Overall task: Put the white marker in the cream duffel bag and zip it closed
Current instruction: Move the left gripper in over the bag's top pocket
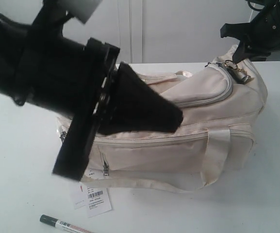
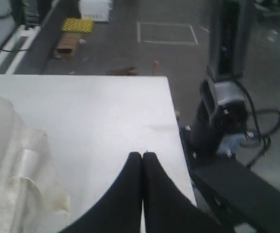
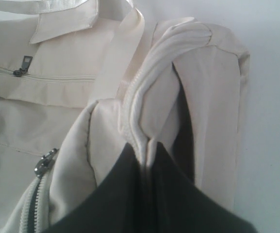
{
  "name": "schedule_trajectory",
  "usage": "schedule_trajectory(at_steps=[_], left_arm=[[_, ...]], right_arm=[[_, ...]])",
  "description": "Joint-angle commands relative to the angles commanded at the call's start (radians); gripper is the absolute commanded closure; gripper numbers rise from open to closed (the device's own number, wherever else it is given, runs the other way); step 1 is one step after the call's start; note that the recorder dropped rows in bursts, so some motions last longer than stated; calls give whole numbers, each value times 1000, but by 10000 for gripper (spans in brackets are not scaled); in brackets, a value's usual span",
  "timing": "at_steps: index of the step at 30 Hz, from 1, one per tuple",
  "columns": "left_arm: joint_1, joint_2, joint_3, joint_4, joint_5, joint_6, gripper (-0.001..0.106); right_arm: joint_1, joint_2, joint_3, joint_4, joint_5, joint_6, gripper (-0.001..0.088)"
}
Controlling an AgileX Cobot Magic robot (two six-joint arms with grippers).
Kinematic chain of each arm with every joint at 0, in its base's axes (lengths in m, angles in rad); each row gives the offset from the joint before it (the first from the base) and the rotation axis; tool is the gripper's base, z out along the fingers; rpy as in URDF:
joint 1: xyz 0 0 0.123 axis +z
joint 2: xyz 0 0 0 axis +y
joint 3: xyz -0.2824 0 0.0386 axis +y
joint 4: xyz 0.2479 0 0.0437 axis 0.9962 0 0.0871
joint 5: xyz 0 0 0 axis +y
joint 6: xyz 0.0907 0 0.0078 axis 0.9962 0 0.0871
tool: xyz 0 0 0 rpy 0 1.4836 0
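Observation:
The cream duffel bag (image 1: 178,145) lies on the white table, its top zipper curving over the right end. The white marker (image 1: 64,224) with its dark cap lies on the table in front of the bag, at the lower left, apart from both grippers. My left gripper (image 1: 176,119) hangs close to the camera above the bag's middle, shut and empty; in the left wrist view its gripper (image 2: 142,154) is over bare table with bag fabric (image 2: 13,170) beside it. My right gripper (image 3: 148,143) is shut on a fold of the bag (image 3: 57,87) at its right end (image 1: 240,54).
A white barcode tag (image 1: 97,199) lies in front of the bag near the marker. Metal zipper pulls (image 1: 239,73) sit at the bag's right end. The table edge (image 2: 176,126) drops to the floor, where a robot base (image 2: 222,116) stands.

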Motion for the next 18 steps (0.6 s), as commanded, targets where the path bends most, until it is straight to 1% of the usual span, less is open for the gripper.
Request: schedule_trajectory(at_steps=[4, 7, 8, 10, 12, 14, 16, 18], left_arm=[[0, 0, 0, 238, -38, -29, 1053], [0, 0, 0, 342, -156, -104, 1053], [0, 0, 0, 361, -209, -136, 1053], [0, 0, 0, 361, -326, -222, 1053], [0, 0, 0, 348, -460, -345, 1053], [0, 0, 0, 348, -552, -425, 1053], [0, 4, 0, 361, -624, -420, 1053], [0, 11, 0, 425, -665, -388, 1053]], right_arm=[[0, 0, 0, 0, 0, 0, 868], [0, 0, 0, 0, 0, 0, 868], [0, 0, 0, 0, 0, 0, 868], [0, 0, 0, 0, 0, 0, 868], [0, 0, 0, 0, 0, 0, 868], [0, 0, 0, 0, 0, 0, 868], [0, 0, 0, 0, 0, 0, 868], [0, 0, 0, 0, 0, 0, 868]])
